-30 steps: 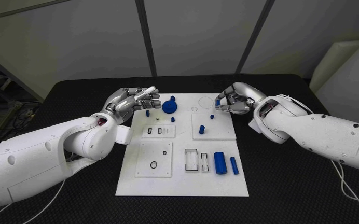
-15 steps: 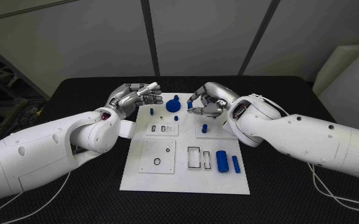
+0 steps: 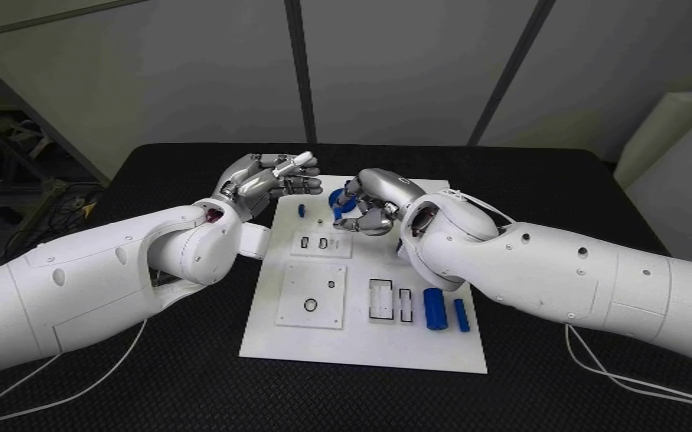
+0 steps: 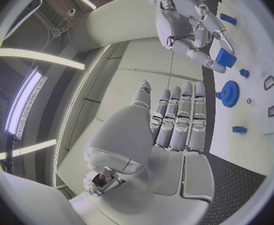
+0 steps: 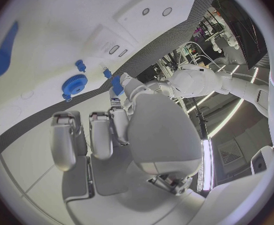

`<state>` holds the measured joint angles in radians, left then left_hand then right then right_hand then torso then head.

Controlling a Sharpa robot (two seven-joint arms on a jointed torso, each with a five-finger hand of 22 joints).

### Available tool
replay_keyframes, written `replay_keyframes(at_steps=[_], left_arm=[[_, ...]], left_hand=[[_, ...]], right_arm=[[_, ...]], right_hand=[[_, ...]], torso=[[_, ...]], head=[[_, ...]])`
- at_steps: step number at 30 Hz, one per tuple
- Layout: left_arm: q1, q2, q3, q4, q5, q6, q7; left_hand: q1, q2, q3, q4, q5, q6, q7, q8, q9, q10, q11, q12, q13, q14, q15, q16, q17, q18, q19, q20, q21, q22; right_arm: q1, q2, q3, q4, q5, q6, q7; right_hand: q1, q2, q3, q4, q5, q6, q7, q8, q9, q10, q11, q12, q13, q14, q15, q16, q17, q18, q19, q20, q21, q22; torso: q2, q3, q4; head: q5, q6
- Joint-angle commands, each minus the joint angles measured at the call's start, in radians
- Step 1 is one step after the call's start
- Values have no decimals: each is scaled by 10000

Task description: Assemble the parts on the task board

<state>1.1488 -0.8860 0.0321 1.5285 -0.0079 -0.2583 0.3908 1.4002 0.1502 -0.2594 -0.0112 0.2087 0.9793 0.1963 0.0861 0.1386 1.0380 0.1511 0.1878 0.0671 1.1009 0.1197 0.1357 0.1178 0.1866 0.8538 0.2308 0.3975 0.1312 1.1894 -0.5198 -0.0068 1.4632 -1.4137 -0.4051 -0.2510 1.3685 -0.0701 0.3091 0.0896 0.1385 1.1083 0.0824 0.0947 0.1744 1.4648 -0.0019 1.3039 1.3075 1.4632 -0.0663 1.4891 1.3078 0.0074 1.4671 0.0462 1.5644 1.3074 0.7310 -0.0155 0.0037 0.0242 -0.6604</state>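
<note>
The fingers (image 4: 174, 120) of the left hand (image 3: 268, 180) lie straight and side by side, with nothing in them; the hand hovers above the counter (image 3: 173, 177) just off the far left corner of the white board (image 3: 368, 337). The fingers (image 3: 378, 214) of the right hand (image 3: 371, 202) are curled around a small blue block (image 4: 225, 58), pinched at their tips above the far part of the board. In the left wrist view the block sits between the right hand's fingertips, close to a blue gear (image 4: 229, 93).

The gear (image 3: 342, 198) stands near the board's far edge, partly hidden in the head view by the right hand. A small blue peg (image 3: 302, 210) stands to the gear's left, near the left hand. In the right wrist view the gear (image 5: 74, 84) lies flat on the board, with a small blue piece (image 5: 80, 65) just beside it.

Toward the near right of the board, a thick blue cylinder (image 3: 434, 310) and a thinner blue rod (image 3: 462, 315) lie side by side, lengthwise and apart from each other. Left of them sit two narrow rectangular slots (image 3: 391, 301), and further left a raised white plate (image 3: 313, 295) with a dark ring on it. Another small plate (image 3: 320, 243) with oval slots lies between this one and the gear.
</note>
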Motion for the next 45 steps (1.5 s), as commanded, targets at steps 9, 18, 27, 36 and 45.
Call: replay_keyframes(at_steps=[9, 18, 27, 36, 45], left_arm=[[22, 45, 10, -99, 92, -263, 187], [23, 64, 10, -141, 99, -239, 172], [23, 83, 11, -167, 100, -207, 158], [23, 95, 11, -179, 100, -179, 138], [22, 108, 11, -184, 100, -91, 95]], left_hand=[[26, 114, -11, -92, -69, 106, -11, -77, 5, 90, -8, -53, 4, -95, 18, -109, -12, -52, -85, -7, -90, -34], [26, 119, -25, -106, -69, 111, -11, -83, 5, 97, -7, -59, 4, -115, 25, -130, -15, -55, -101, -3, -102, -43], [21, 124, -36, -112, -71, 114, -8, -87, 5, 101, -4, -64, 3, -124, 28, -142, -17, -55, -110, 0, -109, -48], [21, 124, -36, -112, -71, 114, -8, -87, 5, 101, -4, -64, 3, -124, 28, -142, -17, -55, -110, 0, -109, -48], [14, 124, -46, -115, -74, 113, -3, -91, 5, 102, -2, -68, 3, -125, 29, -147, -17, -55, -114, 1, -112, -52]], right_arm=[[-159, 485, -229, -356, -933, 321, -486], [-313, 644, -253, -466, -1056, 442, -731], [-410, 715, -258, -560, -1130, 489, -798], [-453, 744, -261, -623, -1166, 615, -804], [-463, 728, -262, -634, -1253, 762, -932]], right_hand=[[28, 129, 21, -70, -4, 72, -40, 15, 138, -60, -2, -59, 810, 728, -40, -49, 1096, -74, 1037, -41, 64, 2634], [-3, 113, 20, -112, 2, 20, -13, -44, 134, -78, 20, -92, 793, 718, -24, -75, 1056, -74, 1037, -30, 64, 2634], [-32, 98, 24, -157, 8, -43, 19, -111, 127, -99, 44, -125, 776, 710, -5, -96, 1026, -74, 1037, -15, 64, 2634], [-77, 67, 11, -183, 3, -78, 41, -157, 124, -105, 64, -133, 775, 708, 10, -106, 1014, -74, 1037, -2, 64, 2634], [-81, -13, 4, -270, 4, -116, 60, -212, 123, -111, 81, -132, 781, 709, 27, -108, 1018, -74, 1037, 16, 64, 2634]], torso=[[10, 18, 9], [14, 22, 5], [7, 16, 1], [3, 16, 6], [0, 10, 4]], head=[[246, -159], [368, -238], [395, -281], [401, -322], [409, -317]])
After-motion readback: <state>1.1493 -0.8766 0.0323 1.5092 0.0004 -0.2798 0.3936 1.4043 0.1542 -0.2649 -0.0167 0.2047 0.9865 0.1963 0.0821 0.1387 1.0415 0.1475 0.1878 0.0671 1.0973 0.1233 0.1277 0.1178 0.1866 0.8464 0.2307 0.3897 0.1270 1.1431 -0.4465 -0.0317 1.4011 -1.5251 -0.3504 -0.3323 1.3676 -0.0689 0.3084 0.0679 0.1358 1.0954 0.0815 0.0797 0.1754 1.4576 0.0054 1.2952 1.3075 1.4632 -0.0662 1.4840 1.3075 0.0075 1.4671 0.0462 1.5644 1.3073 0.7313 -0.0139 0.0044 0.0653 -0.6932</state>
